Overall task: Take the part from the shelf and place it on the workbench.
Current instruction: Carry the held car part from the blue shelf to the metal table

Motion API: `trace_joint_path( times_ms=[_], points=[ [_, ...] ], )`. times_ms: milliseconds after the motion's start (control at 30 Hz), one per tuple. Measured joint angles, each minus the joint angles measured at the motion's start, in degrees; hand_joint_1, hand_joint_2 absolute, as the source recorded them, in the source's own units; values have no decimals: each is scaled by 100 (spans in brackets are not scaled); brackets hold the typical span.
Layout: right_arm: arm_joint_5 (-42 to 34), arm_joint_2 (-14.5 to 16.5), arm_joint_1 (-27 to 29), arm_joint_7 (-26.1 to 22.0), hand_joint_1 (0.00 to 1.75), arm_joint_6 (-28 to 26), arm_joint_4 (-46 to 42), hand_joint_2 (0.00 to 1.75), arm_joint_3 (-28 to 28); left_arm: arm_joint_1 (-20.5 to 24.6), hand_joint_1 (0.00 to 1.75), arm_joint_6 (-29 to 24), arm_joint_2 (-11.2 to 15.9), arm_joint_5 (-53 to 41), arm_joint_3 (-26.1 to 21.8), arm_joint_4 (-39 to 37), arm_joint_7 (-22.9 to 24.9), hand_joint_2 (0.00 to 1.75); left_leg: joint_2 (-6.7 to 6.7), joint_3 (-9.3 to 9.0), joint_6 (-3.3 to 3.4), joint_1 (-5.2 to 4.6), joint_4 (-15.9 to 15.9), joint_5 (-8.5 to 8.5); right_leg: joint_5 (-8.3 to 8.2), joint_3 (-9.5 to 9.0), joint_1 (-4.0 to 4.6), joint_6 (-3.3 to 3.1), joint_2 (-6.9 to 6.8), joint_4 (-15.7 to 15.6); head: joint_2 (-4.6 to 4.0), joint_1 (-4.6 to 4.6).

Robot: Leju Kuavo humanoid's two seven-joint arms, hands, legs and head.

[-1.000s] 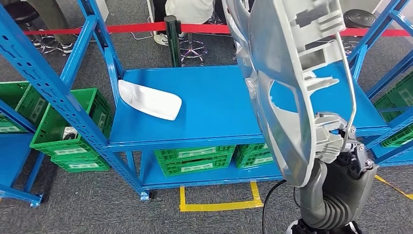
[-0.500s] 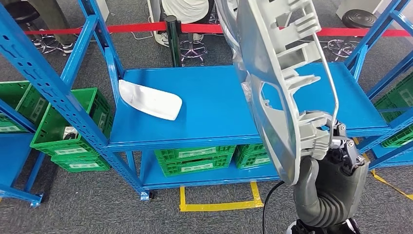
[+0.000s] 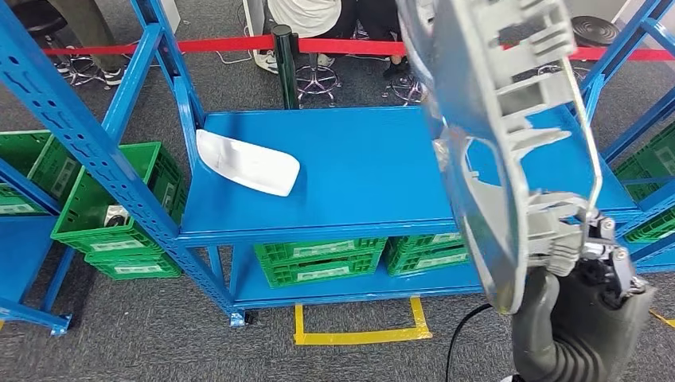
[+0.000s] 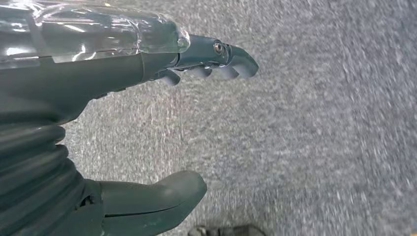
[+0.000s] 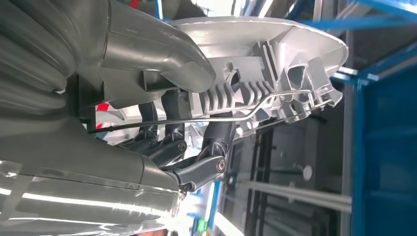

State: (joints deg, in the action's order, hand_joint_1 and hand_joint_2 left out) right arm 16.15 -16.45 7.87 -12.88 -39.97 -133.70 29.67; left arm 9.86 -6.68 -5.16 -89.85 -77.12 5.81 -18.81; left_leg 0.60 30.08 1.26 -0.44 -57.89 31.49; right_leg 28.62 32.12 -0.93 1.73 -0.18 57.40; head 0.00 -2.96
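A long grey moulded part (image 3: 493, 135) with ribs and a thin wire bar stands nearly upright at the right of the head view, held from below by my right hand (image 3: 585, 255). In the right wrist view the thumb and fingers (image 5: 196, 162) close around the ribbed end of the part (image 5: 255, 64). It hangs in front of the blue shelf board (image 3: 358, 167). A second, white part (image 3: 247, 163) lies on that board at its left end. My left hand (image 4: 147, 113) hangs over grey carpet with fingers apart and nothing in it.
Blue shelf uprights (image 3: 87, 135) stand to the left and right. Green crates (image 3: 318, 259) sit on the lower board and at the left (image 3: 115, 207). Yellow floor tape (image 3: 358, 330) marks the carpet. Behind a red barrier tape (image 3: 223, 44), people sit on stools.
The whole view has shifted a little. The grey part and my right hand have moved right and lower in the picture. The white part has stayed on the shelf.
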Motion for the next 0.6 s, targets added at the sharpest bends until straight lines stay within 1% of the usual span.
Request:
trace_joint_path(
  times_ms=[200,400,600],
  points=[
    [-39,-79,88,43,175,-12,-185,175,-264,49,0,-77,-86,2,91,0,192,175,-12,-4,0,-1,0,1,-1,-1,0,1,5,-3,0,-1],
    [-199,-158,70,191,175,-12,-190,175,-418,53,0,-196,-95,36,140,0,199,175,-17,-6,-1,2,0,0,-1,-1,1,1,4,0,0,10],
    [-515,-246,41,115,175,-3,-188,175,-530,65,0,-264,-124,46,141,-2,177,175,-32,-6,-1,1,0,0,-1,-1,1,1,7,2,0,7]
  ],
)
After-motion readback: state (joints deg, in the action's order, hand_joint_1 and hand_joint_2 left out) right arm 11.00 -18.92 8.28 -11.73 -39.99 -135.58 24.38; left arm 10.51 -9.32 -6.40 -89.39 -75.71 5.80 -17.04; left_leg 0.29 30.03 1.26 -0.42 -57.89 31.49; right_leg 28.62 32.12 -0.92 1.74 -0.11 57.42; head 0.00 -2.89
